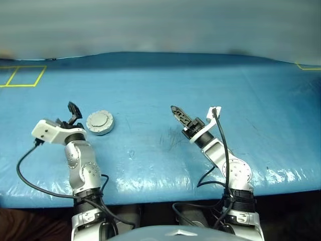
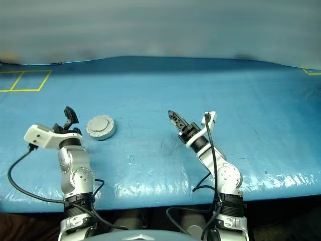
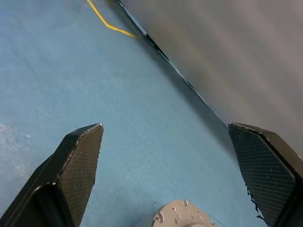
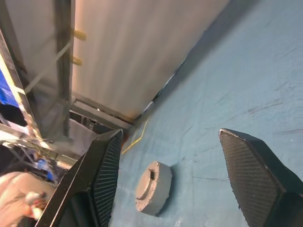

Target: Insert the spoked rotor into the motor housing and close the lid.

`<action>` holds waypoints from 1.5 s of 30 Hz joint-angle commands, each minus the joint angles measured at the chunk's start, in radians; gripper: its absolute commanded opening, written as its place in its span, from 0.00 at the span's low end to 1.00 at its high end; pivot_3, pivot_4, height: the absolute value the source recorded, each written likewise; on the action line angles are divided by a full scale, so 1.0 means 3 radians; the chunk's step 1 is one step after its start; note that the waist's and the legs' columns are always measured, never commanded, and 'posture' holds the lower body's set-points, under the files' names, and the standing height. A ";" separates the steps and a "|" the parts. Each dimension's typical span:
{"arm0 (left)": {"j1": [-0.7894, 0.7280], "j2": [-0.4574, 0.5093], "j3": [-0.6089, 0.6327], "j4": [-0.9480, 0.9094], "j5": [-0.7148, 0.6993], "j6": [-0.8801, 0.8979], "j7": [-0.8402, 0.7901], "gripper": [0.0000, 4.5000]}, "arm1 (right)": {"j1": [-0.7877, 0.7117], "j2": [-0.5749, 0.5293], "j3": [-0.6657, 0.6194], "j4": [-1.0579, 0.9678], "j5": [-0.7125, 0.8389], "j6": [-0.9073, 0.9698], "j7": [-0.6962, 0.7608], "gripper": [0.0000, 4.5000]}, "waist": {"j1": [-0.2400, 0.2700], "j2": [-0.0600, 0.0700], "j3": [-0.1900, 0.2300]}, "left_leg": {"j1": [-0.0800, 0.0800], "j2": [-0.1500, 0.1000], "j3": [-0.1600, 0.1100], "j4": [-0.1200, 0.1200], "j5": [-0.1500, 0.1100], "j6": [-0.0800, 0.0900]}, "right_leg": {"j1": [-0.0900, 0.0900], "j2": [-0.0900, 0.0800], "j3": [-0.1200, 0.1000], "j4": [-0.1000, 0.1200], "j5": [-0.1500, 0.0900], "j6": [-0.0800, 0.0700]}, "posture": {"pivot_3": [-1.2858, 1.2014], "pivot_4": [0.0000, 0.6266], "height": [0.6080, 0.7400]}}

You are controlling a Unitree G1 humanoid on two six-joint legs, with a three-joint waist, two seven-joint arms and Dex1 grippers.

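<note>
The lid (image 1: 100, 121) lies plain grey face up on the blue table, left of centre. It caps a thick round body, the motor housing, whose side wall (image 4: 161, 188) shows beneath it. The spoked rotor is hidden. My left gripper (image 1: 74, 111) hovers just left of the lid, open wide with nothing between its fingers (image 3: 84, 156); the lid's rim (image 3: 182, 215) shows low between them. My right gripper (image 1: 178, 114) stands open and empty near the table's middle, well to the right of the lid, pointing toward it (image 4: 152, 185).
Blue sheeting covers the table (image 1: 165, 85). Yellow tape squares (image 1: 22, 75) mark its far left corner, and another yellow mark (image 1: 307, 67) its far right. A grey wall runs behind the far edge. A metal frame (image 4: 61, 71) stands beyond the table's left end.
</note>
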 commanded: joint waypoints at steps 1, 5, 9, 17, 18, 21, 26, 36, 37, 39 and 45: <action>0.0086 0.0145 -0.0565 -0.0439 -0.0178 0.0262 -0.0872 1.00 | 0.0015 -0.0189 0.0203 -0.0166 -0.0537 -0.0487 0.0368 0.76 | 0.0006 0.0001 -0.0001 | 0.0000 -0.0001 0.0000 0.0000 0.0000 0.0000 | 0.0002 0.0000 0.0000 -0.0002 0.0000 0.0001 | 0.52 0.24 1.00; 0.0209 0.0549 -0.1022 -0.0564 0.0124 0.0480 -0.1420 1.00 | 0.0077 -0.0554 0.0409 -0.0103 -0.0933 -0.0689 0.0754 0.76 | -0.0039 0.0002 -0.0001 | 0.0006 0.0000 0.0004 -0.0001 -0.0001 0.0002 | 0.0004 -0.0002 0.0005 -0.0001 -0.0002 0.0006 | 0.52 0.24 1.00; 0.0210 0.1009 -0.1439 -0.0534 0.0589 0.0619 -0.1806 1.00 | 0.0093 -0.0862 0.0520 -0.0078 -0.1290 -0.0844 0.0918 0.76 | -0.0069 0.0002 -0.0001 | 0.0016 0.0011 0.0010 -0.0006 0.0000 0.0000 | 0.0001 0.0003 0.0006 0.0013 -0.0013 0.0001 | 0.52 0.24 1.00; 0.0204 0.1392 -0.1916 -0.0226 0.1258 0.0549 -0.2244 1.00 | 0.0087 -0.1217 0.0732 0.0162 -0.1979 -0.1294 0.1169 0.88 | -0.0060 0.0001 0.0000 | 0.0021 0.0034 0.0017 -0.0005 0.0001 -0.0003 | 0.0005 0.0009 0.0011 0.0012 -0.0015 -0.0007 | 0.52 0.24 1.00; 0.0208 0.1380 -0.1924 -0.0209 0.1263 0.0543 -0.2269 1.00 | 0.0085 -0.1229 0.0741 0.0189 -0.2013 -0.1311 0.1184 0.95 | -0.0056 0.0001 0.0000 | 0.0021 0.0034 0.0017 -0.0005 0.0001 -0.0003 | 0.0004 0.0009 0.0011 0.0012 -0.0013 -0.0003 | 0.52 0.24 1.00; 0.0226 0.1347 -0.1933 -0.0170 0.1306 0.0504 -0.2320 1.00 | 0.0070 -0.1189 0.0719 0.0257 -0.2130 -0.1397 0.1106 1.00 | -0.0040 0.0001 0.0000 | 0.0020 0.0035 0.0016 -0.0006 0.0001 -0.0002 | 0.0003 0.0008 0.0011 0.0012 -0.0011 0.0001 | 0.52 0.24 1.00; 0.0270 0.1306 -0.1925 -0.0153 0.1307 0.0486 -0.2414 1.00 | 0.0061 -0.1144 0.0686 0.0292 -0.2195 -0.1410 0.1083 1.00 | -0.0025 0.0001 0.0000 | 0.0020 0.0035 0.0014 -0.0006 0.0001 -0.0003 | 0.0002 0.0007 0.0012 0.0012 -0.0011 0.0000 | 0.52 0.24 1.00; 0.0273 0.1247 -0.1876 -0.0088 0.1393 0.0389 -0.2382 1.00 | 0.0041 -0.1097 0.0656 0.0373 -0.2284 -0.1425 0.0995 1.00 | -0.0018 0.0001 0.0000 | 0.0021 0.0035 0.0010 -0.0005 0.0001 -0.0002 | 0.0002 0.0006 0.0013 0.0012 -0.0011 0.0000 | 0.52 0.24 1.00; 0.0273 0.1243 -0.1876 -0.0085 0.1397 0.0386 -0.2379 1.00 | 0.0042 -0.1095 0.0658 0.0373 -0.2292 -0.1425 0.0991 1.00 | -0.0018 0.0001 0.0000 | 0.0021 0.0035 0.0010 -0.0005 0.0001 -0.0002 | 0.0002 0.0006 0.0013 0.0012 -0.0011 0.0000 | 0.52 0.24 1.00; 0.0272 0.1234 -0.1876 -0.0077 0.1405 0.0379 -0.2371 1.00 | 0.0042 -0.1085 0.0656 0.0374 -0.2309 -0.1429 0.0983 1.00 | -0.0018 0.0001 0.0000 | 0.0021 0.0035 0.0011 -0.0005 0.0001 -0.0002 | 0.0002 0.0006 0.0013 0.0012 -0.0010 0.0001 | 0.52 0.24 1.00; 0.0276 0.1216 -0.1870 -0.0062 0.1421 0.0363 -0.2359 1.00 | 0.0039 -0.1065 0.0656 0.0381 -0.2348 -0.1440 0.0972 1.00 | -0.0018 0.0001 0.0000 | 0.0021 0.0035 0.0011 -0.0005 0.0001 -0.0002 | 0.0003 0.0006 0.0013 0.0013 -0.0010 0.0001 | 0.52 0.24 1.00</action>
